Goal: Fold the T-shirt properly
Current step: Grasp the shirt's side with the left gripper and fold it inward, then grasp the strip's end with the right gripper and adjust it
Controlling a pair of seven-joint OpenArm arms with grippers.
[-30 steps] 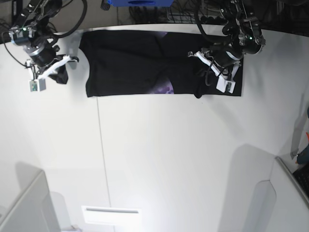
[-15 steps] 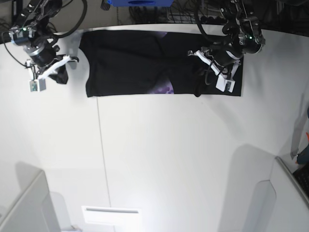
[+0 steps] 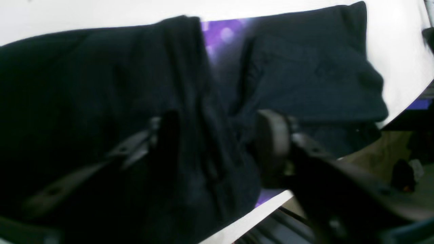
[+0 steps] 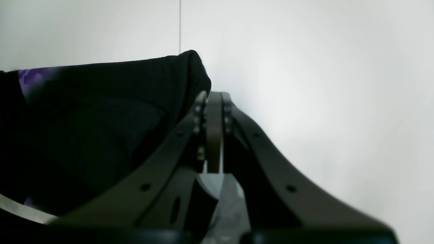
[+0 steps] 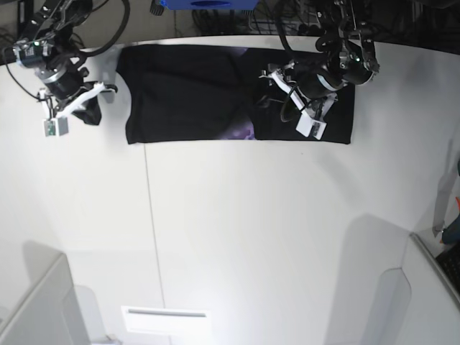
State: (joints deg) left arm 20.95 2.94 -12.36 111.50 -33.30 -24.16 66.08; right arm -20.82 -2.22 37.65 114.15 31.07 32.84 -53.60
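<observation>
Here the left claw stands spread over the T-shirt; the right claw is pressed together.

I'm seeing a white table filling most of the base view, matte, with a thin seam line running front to back, well to the side of both sets of jaws. Bright glare patch near the front edge, far from the jaws. Soft grey shadows on the surface toward the front corners. Pale panel at one front corner, another pale upright panel at the opposite one. Beyond the far table edge, behind the jaws: blue box and a dark tangle of cables. Right wrist view: plain white surface ahead of the jaws, same seam visible.
</observation>
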